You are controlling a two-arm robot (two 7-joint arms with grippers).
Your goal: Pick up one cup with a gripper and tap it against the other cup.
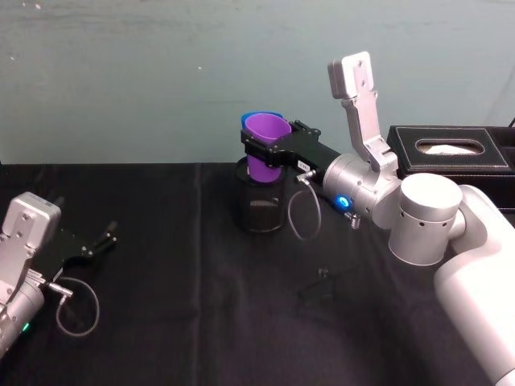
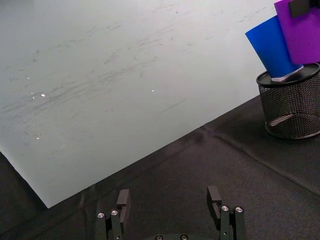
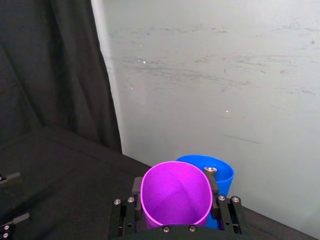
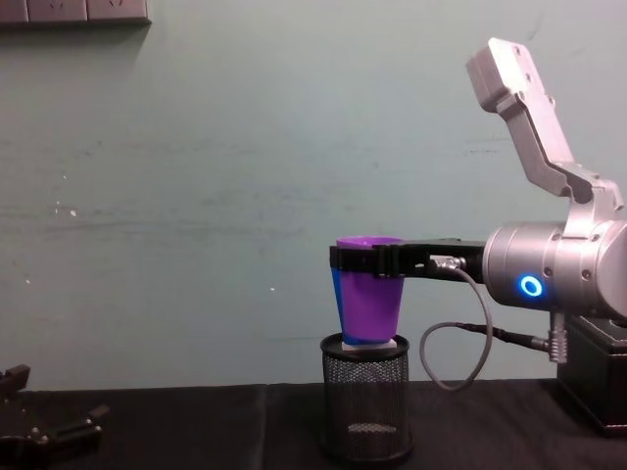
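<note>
The purple cup [image 1: 267, 138] [image 3: 176, 195] [image 4: 372, 299] hangs upright just above a black wire-mesh holder [image 1: 259, 207] [image 4: 365, 399]. My right gripper [image 1: 262, 149] [image 3: 175, 202] [image 4: 377, 260] is shut on the cup near its rim. Directly behind it, the blue cup [image 1: 259, 118] [image 3: 220, 169] [image 2: 272, 47] stands on top of the holder [image 2: 292, 105]. The two cups are side by side, and I cannot tell whether they touch. In the left wrist view the purple cup [image 2: 301, 30] overlaps the blue one. My left gripper [image 1: 103, 240] [image 2: 169, 202] [image 4: 49, 431] rests open on the table at the far left.
A black tissue box [image 1: 451, 151] stands at the back right, behind the right arm. A small black object [image 1: 320, 287] lies on the black tablecloth in front of the holder. A pale green wall closes off the back of the table.
</note>
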